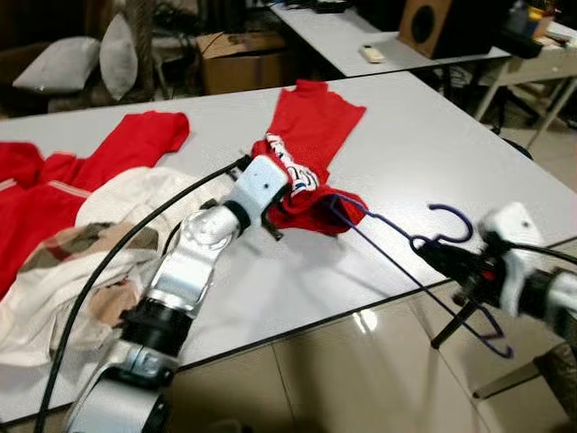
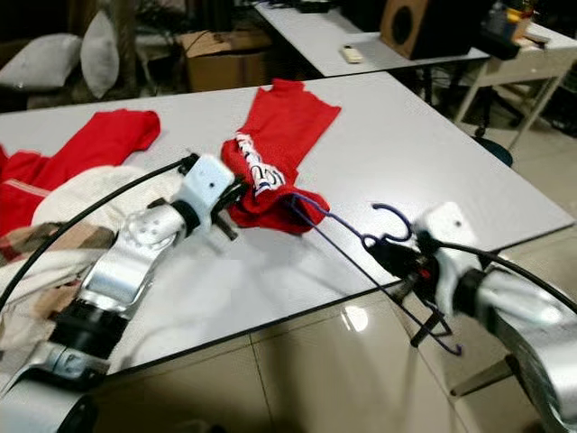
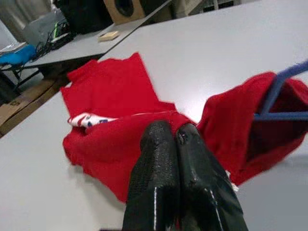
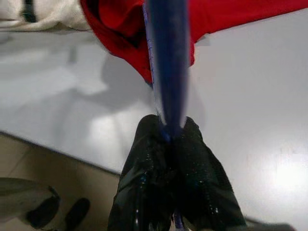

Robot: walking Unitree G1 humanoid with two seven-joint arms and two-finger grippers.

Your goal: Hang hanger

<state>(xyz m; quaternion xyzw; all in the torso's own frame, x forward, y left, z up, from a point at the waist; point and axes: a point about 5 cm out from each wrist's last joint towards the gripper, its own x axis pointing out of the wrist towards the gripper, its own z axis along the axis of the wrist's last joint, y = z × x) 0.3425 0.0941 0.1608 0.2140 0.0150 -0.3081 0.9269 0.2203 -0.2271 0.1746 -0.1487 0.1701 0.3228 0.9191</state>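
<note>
Right end effector is clamped shut on the thin blue wire hanger, gripping it near the base of the hook, out past the front edge of the white tabletop. The hanger's far shoulder is poked into the crumpled red knit garment, which lies mid-tabletop; the hanger's lower part hangs off the tabletop edge over the floor. Left end effector has its two black fingers pressed together on a fold of the red garment, pinching the cloth just beside where the hanger enters.

Risks from here:
- Hanger is only partly inside the garment. If the right end effector pulls away from the garment, the shoulder likely slips back out of the opening.
- The left pinch looks shallow, though the wrist view is too close to be sure how much cloth it holds. A tug from the hanger could strip the fold free, and the opening would collapse.
- Thin wire in a two-finger grip can rotate; the hanger could twist, so that the second shoulder misses the opening.
- Pushing in too hard could drag the whole garment across the tabletop instead of seating the hanger.
- The pile of white and red clothes sits near the garment, on the left arm's side; the left arm's black cable could snag it.
</note>
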